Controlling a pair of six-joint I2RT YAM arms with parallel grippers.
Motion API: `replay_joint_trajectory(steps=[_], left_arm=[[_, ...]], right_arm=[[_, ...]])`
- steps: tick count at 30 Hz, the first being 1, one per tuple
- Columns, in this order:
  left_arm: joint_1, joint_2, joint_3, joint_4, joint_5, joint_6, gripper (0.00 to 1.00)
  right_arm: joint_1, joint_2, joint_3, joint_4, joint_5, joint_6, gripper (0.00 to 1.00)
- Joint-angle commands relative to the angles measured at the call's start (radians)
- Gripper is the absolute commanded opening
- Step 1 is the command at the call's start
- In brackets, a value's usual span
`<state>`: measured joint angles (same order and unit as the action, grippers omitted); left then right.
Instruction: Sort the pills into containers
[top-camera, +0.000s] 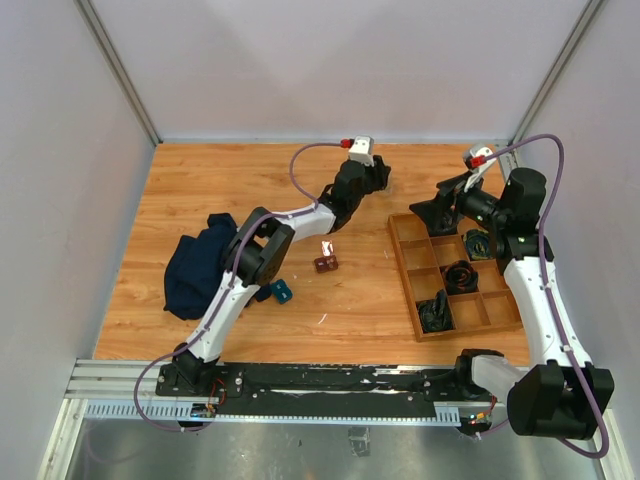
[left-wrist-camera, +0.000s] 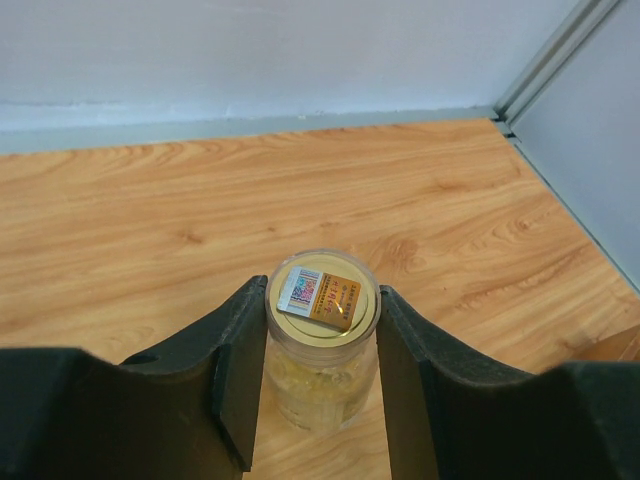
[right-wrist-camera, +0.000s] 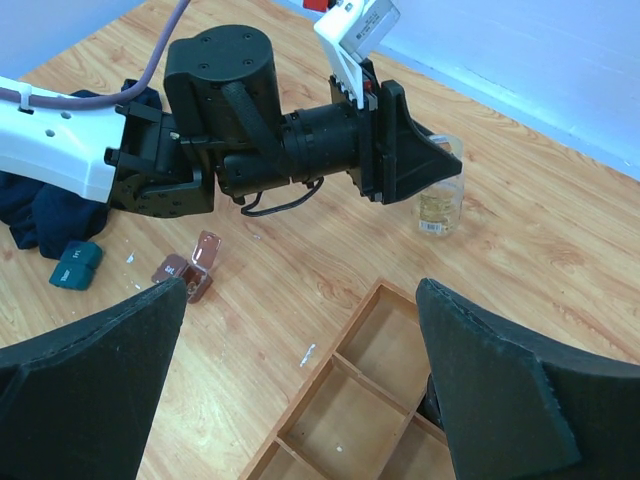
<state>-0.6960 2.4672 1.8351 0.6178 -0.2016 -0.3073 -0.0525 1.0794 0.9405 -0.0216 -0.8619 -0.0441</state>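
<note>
At 9 o'clock on the desk (top-camera: 200, 180) lies a dark blue cloth (top-camera: 198, 265), with a small teal object (top-camera: 281, 291) just beside it. Near the desk's middle sits the reddish-brown box (top-camera: 326, 264), its lid flipped open, well apart from both arms. At 1 o'clock from the box, the left claw (left-wrist-camera: 322, 350) is closed partway on a clear bottle (left-wrist-camera: 322, 330), its fingers pressing the capped top from both sides. The pale yellowish contents (left-wrist-camera: 320, 385) are probably the pills. Whether the bottle's base rests on the desk I cannot tell. At 3 o'clock is the wooden tray (top-camera: 412, 285), and over its 11 o'clock corner the right claw (right-wrist-camera: 300, 300) hangs fully open and empty. The hold is high on a round, smooth bottle, so it could twist or slip when lifted. With the cap on, nothing can pour. The box is small and light, so a nudge could shove it or a quick tilt could scatter pills past it.
</note>
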Motion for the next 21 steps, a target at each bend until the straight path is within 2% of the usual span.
replay_joint_trajectory(steps=[1, 7, 12, 21], left_arm=[[-0.015, 0.034, 0.06, -0.047, -0.012, -0.054, 0.13], [-0.036, 0.018, 0.059, -0.093, -0.016, 0.01, 0.51], [-0.041, -0.067, 0.001, -0.093, 0.002, 0.042, 0.68], [-0.061, -0.221, -0.083, -0.092, 0.084, 0.12, 0.71]], right_arm=[[-0.016, 0.006, -0.009, 0.022, -0.008, 0.013, 0.98], [-0.022, 0.031, 0.001, 0.011, -0.061, 0.01, 0.98], [-0.031, 0.032, -0.001, 0.005, -0.084, -0.011, 0.98], [-0.052, 0.003, -0.008, 0.001, -0.096, -0.014, 0.99]])
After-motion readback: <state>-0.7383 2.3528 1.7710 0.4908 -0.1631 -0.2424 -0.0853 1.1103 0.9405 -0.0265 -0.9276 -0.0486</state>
